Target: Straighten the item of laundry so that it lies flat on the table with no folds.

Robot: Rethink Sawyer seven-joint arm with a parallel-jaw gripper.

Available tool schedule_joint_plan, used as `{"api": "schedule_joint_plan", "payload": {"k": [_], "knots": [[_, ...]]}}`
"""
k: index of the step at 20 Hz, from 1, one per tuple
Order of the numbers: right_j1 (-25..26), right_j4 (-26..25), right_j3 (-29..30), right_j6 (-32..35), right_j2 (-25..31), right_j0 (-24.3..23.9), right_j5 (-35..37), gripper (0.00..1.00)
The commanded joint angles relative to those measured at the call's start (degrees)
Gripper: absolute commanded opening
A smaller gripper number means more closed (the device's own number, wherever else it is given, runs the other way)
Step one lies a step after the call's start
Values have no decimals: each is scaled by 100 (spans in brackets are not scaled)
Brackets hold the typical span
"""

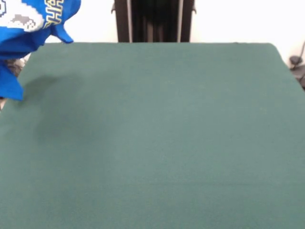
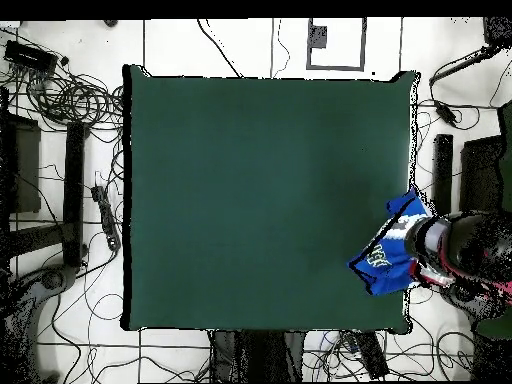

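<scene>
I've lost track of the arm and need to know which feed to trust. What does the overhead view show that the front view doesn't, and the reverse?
Only the overhead view shows the arm, at the table's edge beside the bunched shirt, plus floor cables.

Only the front view shows the shirt hanging off the surface, casting a shadow.

Both show the blue shirt crumpled at one table edge; only the overhead view shows the gripper.

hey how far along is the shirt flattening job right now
Nothing looks done yet. The blue T-shirt hangs bunched above the table's edge, casting a shadow on the green cloth; overhead it hangs crumpled at the table's side by the arm. The gripper holds it. Still left: laying it on the table and spreading out every fold.
</scene>
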Motion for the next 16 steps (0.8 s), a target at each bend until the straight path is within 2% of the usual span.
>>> {"api": "schedule_joint_plan", "payload": {"k": [1, 3, 4, 7, 10, 12, 13, 15, 16], "knots": [[973, -232, -2, -685, 658, 396, -1197, 0], [1327, -438, -173, -230, 514, 590, -1652, 0], [1434, -447, -219, -219, 508, 606, -1733, 0], [1777, -525, -323, -664, 633, 513, -1957, 0], [1901, -602, -293, -818, 637, 540, -2244, 0], [2017, -659, -344, -453, 473, 733, -2507, 0], [2146, -704, -478, 24, 265, 960, -2644, 0], [2353, -574, -686, 695, 20, 1269, -2663, 0], [2413, -519, -753, 828, -51, 1370, -2628, 0]]}}
